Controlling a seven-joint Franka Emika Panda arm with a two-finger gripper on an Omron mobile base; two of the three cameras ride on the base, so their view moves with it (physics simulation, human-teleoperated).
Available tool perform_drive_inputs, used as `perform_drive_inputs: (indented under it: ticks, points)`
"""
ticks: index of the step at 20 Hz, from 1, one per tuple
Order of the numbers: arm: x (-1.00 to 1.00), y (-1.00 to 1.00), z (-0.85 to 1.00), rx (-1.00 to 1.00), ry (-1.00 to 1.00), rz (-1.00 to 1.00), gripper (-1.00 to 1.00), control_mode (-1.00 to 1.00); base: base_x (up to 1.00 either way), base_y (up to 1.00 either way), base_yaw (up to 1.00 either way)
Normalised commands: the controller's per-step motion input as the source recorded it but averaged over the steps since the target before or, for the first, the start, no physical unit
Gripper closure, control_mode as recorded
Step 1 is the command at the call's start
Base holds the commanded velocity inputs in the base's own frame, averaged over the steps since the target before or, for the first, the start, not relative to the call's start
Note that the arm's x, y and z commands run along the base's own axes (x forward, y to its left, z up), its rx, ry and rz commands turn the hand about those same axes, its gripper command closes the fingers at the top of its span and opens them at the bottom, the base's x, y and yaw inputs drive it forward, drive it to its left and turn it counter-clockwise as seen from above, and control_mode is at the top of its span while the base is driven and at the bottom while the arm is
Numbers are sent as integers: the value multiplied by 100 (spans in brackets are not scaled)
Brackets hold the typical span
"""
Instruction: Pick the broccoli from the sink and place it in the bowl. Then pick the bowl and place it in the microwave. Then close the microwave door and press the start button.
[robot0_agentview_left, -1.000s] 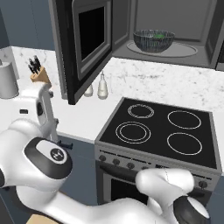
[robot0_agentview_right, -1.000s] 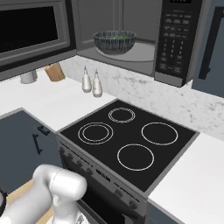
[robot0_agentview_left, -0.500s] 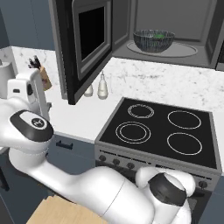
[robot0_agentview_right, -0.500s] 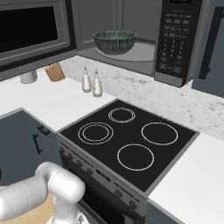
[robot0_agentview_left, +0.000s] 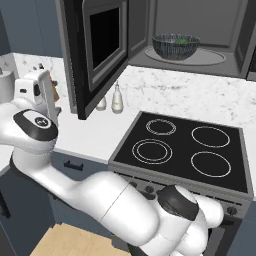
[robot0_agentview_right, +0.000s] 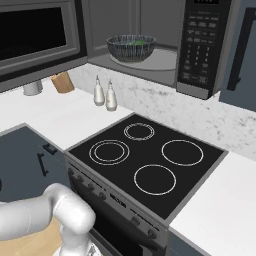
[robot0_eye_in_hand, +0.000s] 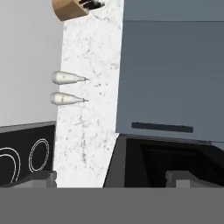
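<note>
No readable text, brand or number anywhere. The microwave control panel carries rows of small pale marks, too small to read. The stove top bears only white burner rings, and its front knobs show no legible markings.

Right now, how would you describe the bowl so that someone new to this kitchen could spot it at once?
Look above the black stovetop to the open microwave on the wall. On its grey floor sits the bowl, wide, round and dark speckled, with the green broccoli inside. Unlike the two pale slim shakers on the counter below, it is broad, dark and raised off the counter.
</note>
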Motion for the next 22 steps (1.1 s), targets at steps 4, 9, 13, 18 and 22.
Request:
perform_drive_inputs:
  ticks: [4,9,13,18,22]
  points:
    - [12,-71,0,1,-3,0,-100,-100,0,0,0]
    - [-1,-85,2,9,-8,0,-100,-100,0,0,0]
    - [-28,-88,12,15,-15,0,-100,-100,0,0,0]
    - [-64,-99,26,20,-28,0,-100,-100,0,0,0]
    - [-20,-100,12,22,-15,0,-100,-100,0,0,0]
